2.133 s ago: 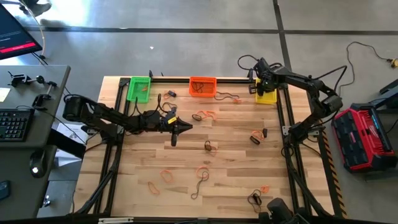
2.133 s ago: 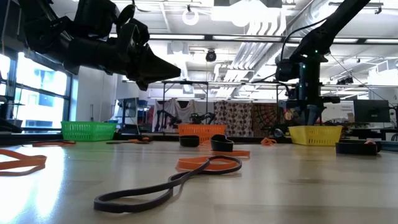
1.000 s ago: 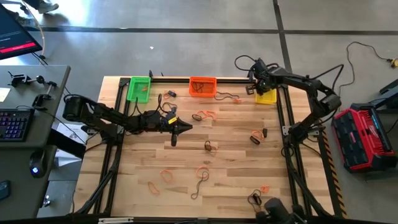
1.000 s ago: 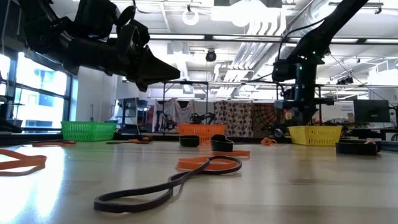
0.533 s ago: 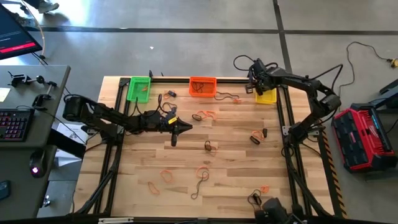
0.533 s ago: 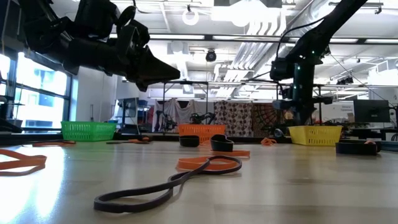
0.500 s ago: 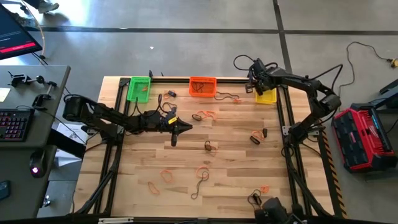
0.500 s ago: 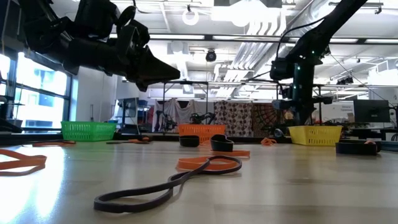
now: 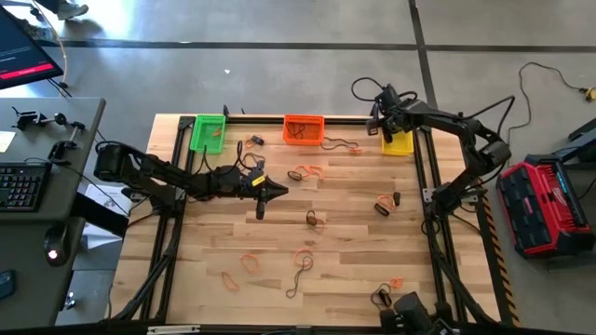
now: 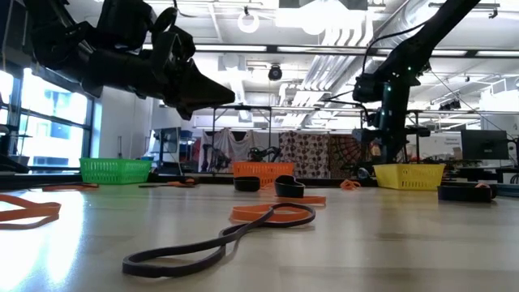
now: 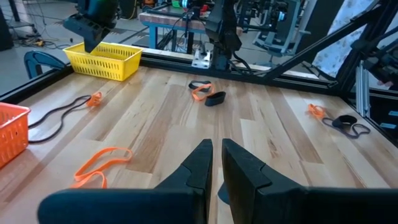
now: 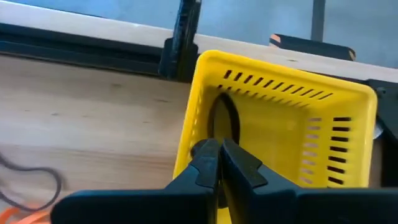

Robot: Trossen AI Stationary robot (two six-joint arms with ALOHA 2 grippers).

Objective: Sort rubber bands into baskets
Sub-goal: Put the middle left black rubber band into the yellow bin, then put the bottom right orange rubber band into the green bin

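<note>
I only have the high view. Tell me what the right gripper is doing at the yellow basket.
Observer: In its wrist view, the right gripper hangs over the yellow basket at one wall, with its fingers close together.
Operator: Report what's in that basket.
Observer: One dark rubber band shows inside, just beyond the fingertips. I cannot tell whether it is gripped.
Operator: Now the left gripper.
Observer: The left gripper has its fingers nearly together with nothing between them, over bare table.
</note>
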